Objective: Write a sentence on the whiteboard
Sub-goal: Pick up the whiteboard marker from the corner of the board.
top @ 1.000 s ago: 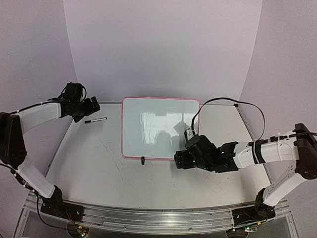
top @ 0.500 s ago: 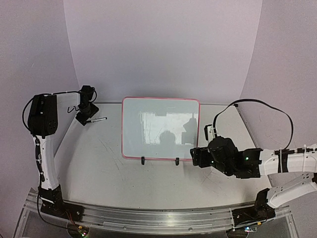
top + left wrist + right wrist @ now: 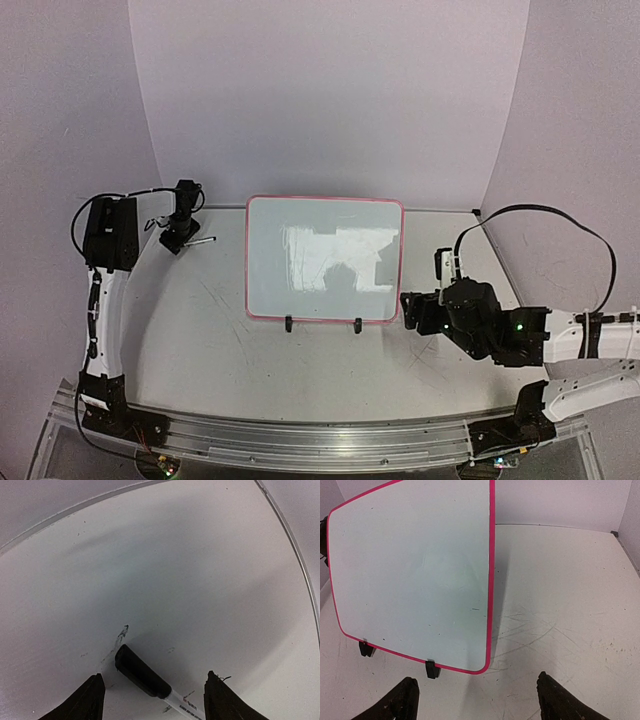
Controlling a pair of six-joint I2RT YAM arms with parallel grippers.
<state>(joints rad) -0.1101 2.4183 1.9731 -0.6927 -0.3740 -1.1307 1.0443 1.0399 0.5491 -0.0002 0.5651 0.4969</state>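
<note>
Small rectangular white whiteboard w/ pink rim (image 3: 325,260) stands on two black clip feet (image 3: 289,324), centre-rear of scratched grey tabletop (image 3: 200,340). L gripper (image 3: 154,676), jaws apart, straddles black-capped white marker pen (image 3: 137,669) lying on tabletop, not gripping it. R gripper (image 3: 477,677) is wide open, holding nothing, near whiteboard's front right corner.
</note>
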